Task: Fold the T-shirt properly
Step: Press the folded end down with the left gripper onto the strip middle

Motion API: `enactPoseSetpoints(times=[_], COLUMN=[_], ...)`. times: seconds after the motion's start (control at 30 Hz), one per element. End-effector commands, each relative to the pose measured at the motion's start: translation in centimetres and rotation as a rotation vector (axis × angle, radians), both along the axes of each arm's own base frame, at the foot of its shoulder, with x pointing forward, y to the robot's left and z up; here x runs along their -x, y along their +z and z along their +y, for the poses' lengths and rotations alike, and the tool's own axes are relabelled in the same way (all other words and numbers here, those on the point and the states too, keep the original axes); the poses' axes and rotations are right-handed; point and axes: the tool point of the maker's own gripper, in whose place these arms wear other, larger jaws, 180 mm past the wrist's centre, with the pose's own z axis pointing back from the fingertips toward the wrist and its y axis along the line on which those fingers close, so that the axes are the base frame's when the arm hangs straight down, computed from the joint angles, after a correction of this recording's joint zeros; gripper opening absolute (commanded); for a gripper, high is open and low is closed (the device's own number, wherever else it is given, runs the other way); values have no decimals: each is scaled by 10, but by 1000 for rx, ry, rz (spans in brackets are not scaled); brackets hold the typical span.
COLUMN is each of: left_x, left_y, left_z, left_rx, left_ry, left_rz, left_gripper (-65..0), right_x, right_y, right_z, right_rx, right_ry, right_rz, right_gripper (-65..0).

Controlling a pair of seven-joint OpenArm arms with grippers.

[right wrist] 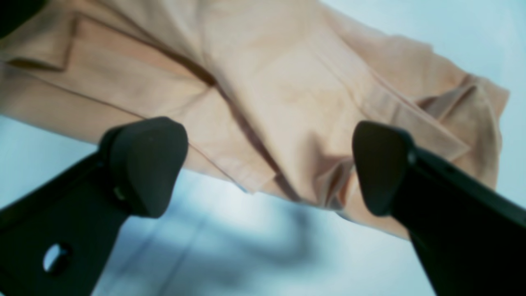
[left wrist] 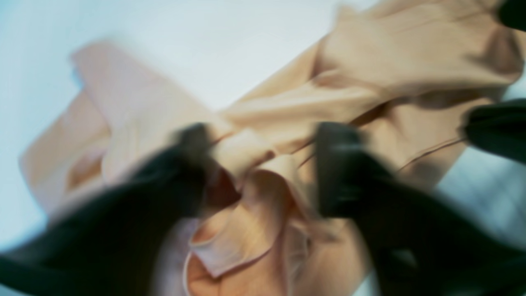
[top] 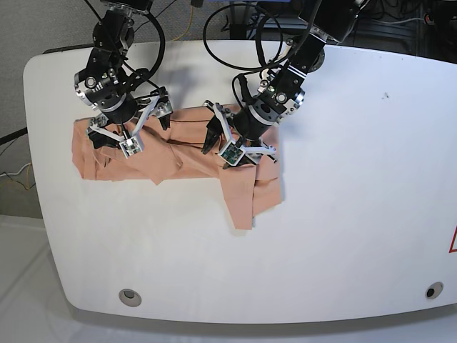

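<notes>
The peach T-shirt lies crumpled on the white table, stretched left to right, with a flap hanging toward the front at its right end. My left gripper is over the shirt's right-middle. In the blurred left wrist view its fingers stand apart with bunched cloth between them. My right gripper is over the shirt's left end. In the right wrist view it is wide open and empty above the shirt's hem.
Black cables hang behind both arms at the table's back edge. Two round holes sit near the front corners. A red mark is at the right edge.
</notes>
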Motion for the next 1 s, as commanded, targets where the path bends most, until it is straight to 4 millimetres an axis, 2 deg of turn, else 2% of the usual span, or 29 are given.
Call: enactPoseSetpoints(times=[0.0, 0.1, 0.13, 0.37, 0.6, 0.97], left_x=[-11, -12, -12, -13, -10, 11], left_y=[20, 21, 21, 19, 3, -64], left_z=[-2, -2, -2, -1, 0, 11], left_rx=[31, 34, 34, 29, 33, 2], left_ry=[9, 11, 11, 12, 14, 24], left_rz=[-65, -68, -70, -66, -47, 65], left_gripper=[-494, -627, -650, -640, -640, -641], right_x=[-8, -7, -7, -6, -6, -5], right_y=[11, 11, 10, 10, 10, 10], right_z=[-1, -1, -1, -1, -1, -2], right_rx=[-2, -2, -2, -2, -2, -2], right_ry=[0, 0, 0, -2, -2, -5], right_rz=[-47, -45, -44, -42, -42, -40], right_gripper=[0, 0, 0, 0, 0, 0])
